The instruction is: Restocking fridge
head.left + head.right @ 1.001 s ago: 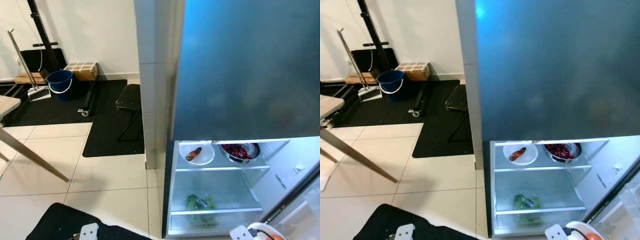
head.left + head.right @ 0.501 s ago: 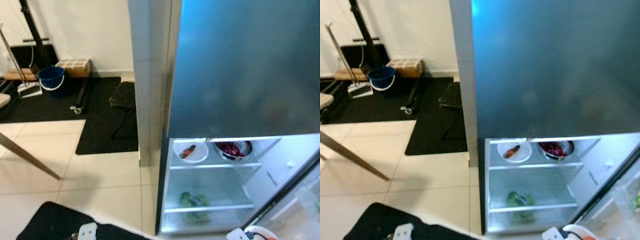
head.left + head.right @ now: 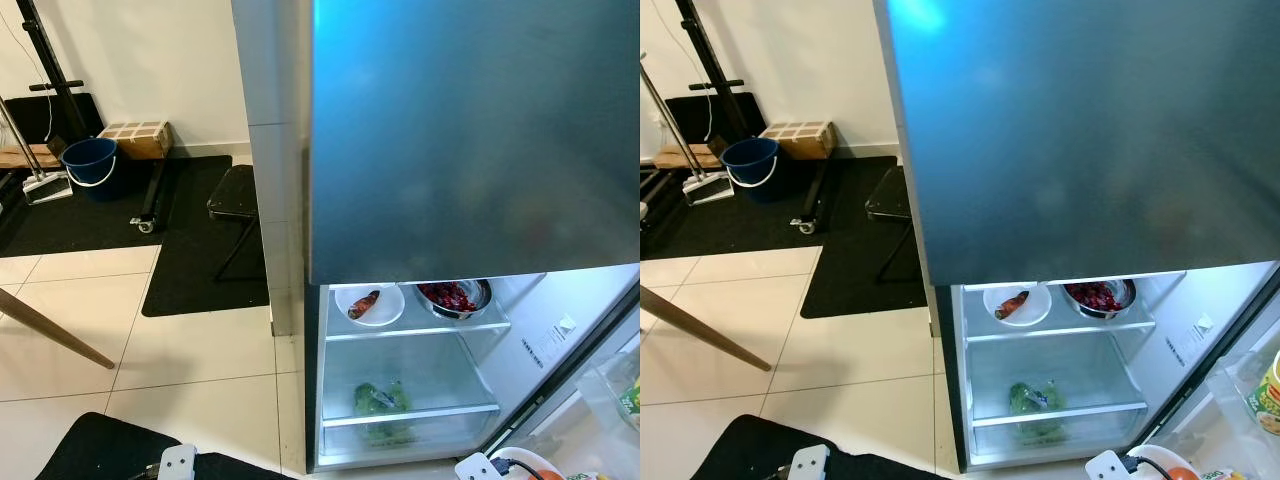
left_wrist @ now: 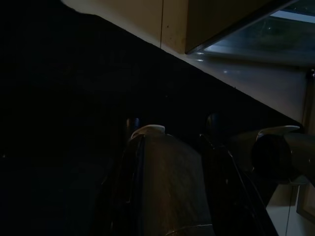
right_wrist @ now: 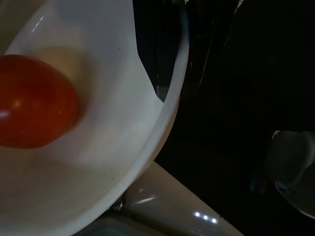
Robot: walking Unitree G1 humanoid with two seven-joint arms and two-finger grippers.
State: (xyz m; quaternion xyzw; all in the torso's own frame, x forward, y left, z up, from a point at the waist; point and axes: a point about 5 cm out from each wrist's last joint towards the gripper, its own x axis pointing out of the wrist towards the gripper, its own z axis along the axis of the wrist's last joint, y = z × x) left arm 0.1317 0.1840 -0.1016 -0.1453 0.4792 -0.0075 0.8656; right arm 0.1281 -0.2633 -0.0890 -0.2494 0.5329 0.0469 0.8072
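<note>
At the bottom right corner of the head views, nearest the camera, the right claw (image 5: 147, 105) holds a white bowl (image 5: 98, 147) by its rim, with 1 red tomato (image 5: 34, 101) resting loose inside. The bowl's edge (image 3: 1160, 463) peeks up just below the open lower compartment of the fridge (image 3: 1060, 140). The left claw (image 4: 170, 147) hangs low in shadow, holding nothing.

Beyond the bowl, the lit lower compartment shows, bottom right of centre. Its lower shelf carries a green leafy bundle (image 3: 378, 398). The upper shelf (image 3: 415, 326) carries a white plate with a reddish item (image 3: 368, 303) and, just beside it, a metal bowl of dark red fruit (image 3: 453, 296). The open door (image 3: 1240, 400) runs along the right edge, a carton in its rack.

Risks, as I judge them: the rim grip is thin, so a tilt while crouching could roll the tomato out or let the bowl slip. The upper shelf is already crowded; pushing in there could knock the plate or metal bowl. The closed upper door hangs overhead, and the low shelves demand a deep reach that could clip the shelf edge.

Far left, a blue bucket (image 3: 88, 161) stands on black mats.
</note>
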